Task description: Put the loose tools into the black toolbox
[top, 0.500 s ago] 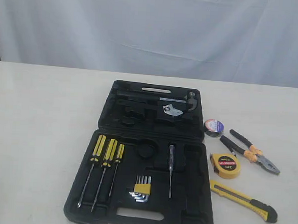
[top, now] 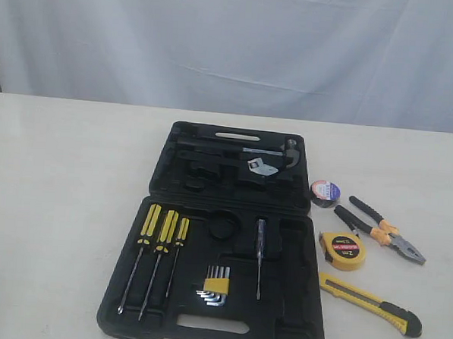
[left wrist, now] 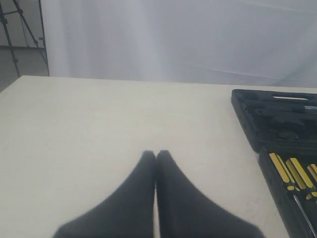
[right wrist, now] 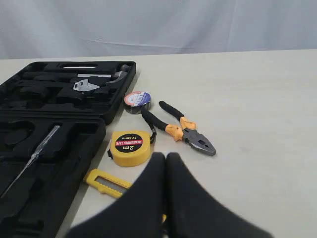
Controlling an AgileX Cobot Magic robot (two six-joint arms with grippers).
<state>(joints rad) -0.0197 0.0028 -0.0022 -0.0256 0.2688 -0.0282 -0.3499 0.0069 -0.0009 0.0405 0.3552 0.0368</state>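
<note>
Left: the left gripper (left wrist: pixel 156 154), its fingers pressed together and empty, hangs over bare table, with the open toolbox (left wrist: pixel 250 116) ahead of it toward the other arm. Right: the right gripper (right wrist: pixel 165 157), likewise pressed together and empty, has the knife (right wrist: pixel 106 182) just under its tips, the tape measure (right wrist: pixel 130 147) just ahead, and the pliers (right wrist: pixel 184 131) and tape roll (right wrist: pixel 137 100) beyond, all outside the toolbox. Descending unopened would likely shove a tool aside, and lifting the tape measure may drag the nearby pliers handle.
</note>
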